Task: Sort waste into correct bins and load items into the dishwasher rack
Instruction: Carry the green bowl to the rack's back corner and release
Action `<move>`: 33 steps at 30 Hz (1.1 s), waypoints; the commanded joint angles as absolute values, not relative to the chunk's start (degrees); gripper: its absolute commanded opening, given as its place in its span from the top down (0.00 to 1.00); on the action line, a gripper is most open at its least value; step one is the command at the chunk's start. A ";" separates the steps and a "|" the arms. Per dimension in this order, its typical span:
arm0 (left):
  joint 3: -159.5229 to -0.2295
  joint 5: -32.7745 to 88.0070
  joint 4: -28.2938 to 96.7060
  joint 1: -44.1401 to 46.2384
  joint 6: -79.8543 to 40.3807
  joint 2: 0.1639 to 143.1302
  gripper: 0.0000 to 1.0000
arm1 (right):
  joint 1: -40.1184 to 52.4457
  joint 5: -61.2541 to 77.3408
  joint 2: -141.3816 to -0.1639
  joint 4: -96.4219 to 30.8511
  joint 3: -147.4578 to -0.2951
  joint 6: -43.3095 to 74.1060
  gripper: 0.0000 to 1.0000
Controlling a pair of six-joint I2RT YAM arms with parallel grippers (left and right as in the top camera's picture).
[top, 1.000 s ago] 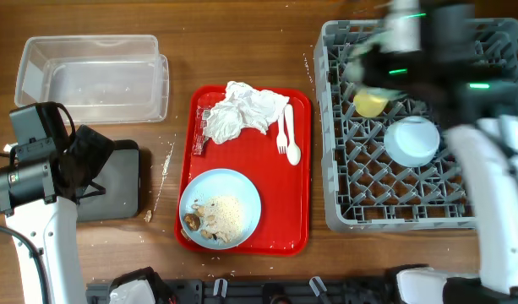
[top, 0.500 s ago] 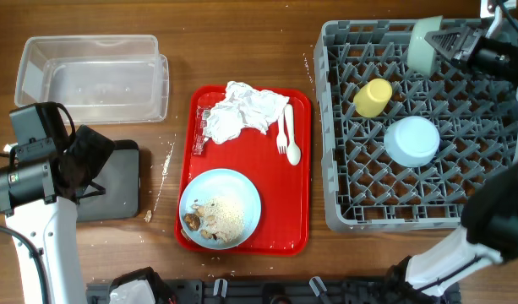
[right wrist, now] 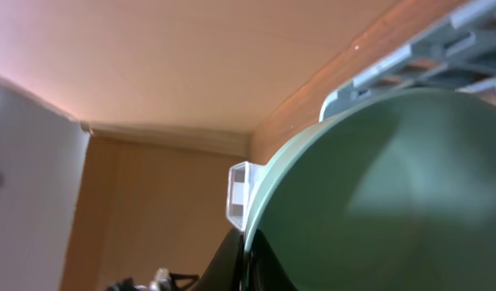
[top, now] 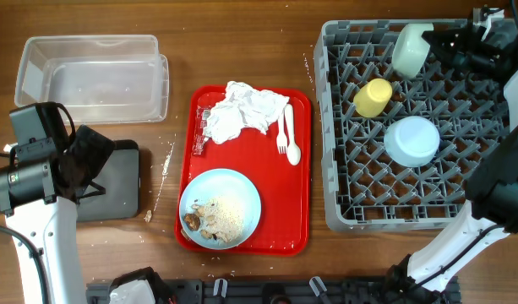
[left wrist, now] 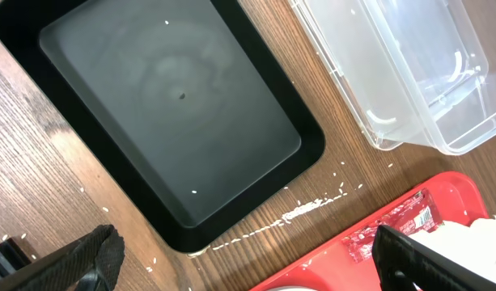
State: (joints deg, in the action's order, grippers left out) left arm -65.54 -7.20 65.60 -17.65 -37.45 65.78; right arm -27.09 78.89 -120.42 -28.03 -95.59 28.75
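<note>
My right gripper is shut on the rim of the pale green bowl, held on edge over the far side of the grey dishwasher rack. The bowl fills the lower right of the right wrist view. In the rack lie the yellow cup and the upturned light blue bowl. My left gripper is open and empty above the black tray, beside the clear tub. On the red tray lie white napkins, a red wrapper, a fork, a spoon and the blue plate with food crumbs.
Rice grains are scattered on the wooden table between the black tray and the red tray. The left arm's body stands over the black tray's left part in the overhead view.
My right gripper has swung the green bowl from above the rack's left part to its far middle, then a little left and lower. The left arm has not moved.
</note>
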 commanded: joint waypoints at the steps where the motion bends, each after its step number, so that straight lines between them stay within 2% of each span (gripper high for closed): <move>1: -66.11 -7.14 65.58 -18.02 -38.17 65.80 0.00 | -27.83 74.52 -120.57 -30.26 -94.02 30.44 0.96; 5: -66.11 -7.14 65.60 -18.02 -38.17 65.80 0.00 | -28.75 73.03 -120.57 -31.68 -93.12 29.47 0.95; 11: -66.11 -7.14 65.60 -18.02 -38.17 65.80 0.00 | -32.36 63.18 -120.29 -36.14 -93.17 29.50 0.94; 17: -66.11 -7.14 65.58 -18.02 -38.17 65.80 0.00 | -37.50 61.06 -118.65 -41.15 -95.96 26.96 0.79; 23: -66.11 -7.14 65.60 -18.02 -38.17 65.80 0.00 | -39.07 46.15 -109.78 -46.68 -96.53 25.47 0.73; 26: -66.11 -7.14 65.60 -18.02 -38.17 65.80 0.00 | -36.36 39.13 -103.85 -48.66 -96.53 23.70 0.68; 30: -66.11 -7.14 65.60 -18.02 -38.17 65.80 0.00 | -27.64 24.62 -99.90 -50.61 -96.53 20.97 0.61; 31: -66.11 -7.14 65.60 -18.02 -38.17 65.80 0.00 | -24.93 20.18 -99.92 -50.89 -96.51 21.10 0.62; 33: -66.11 -7.14 65.60 -18.02 -38.17 65.80 0.00 | -19.25 15.68 -100.18 -51.44 -96.31 20.78 0.74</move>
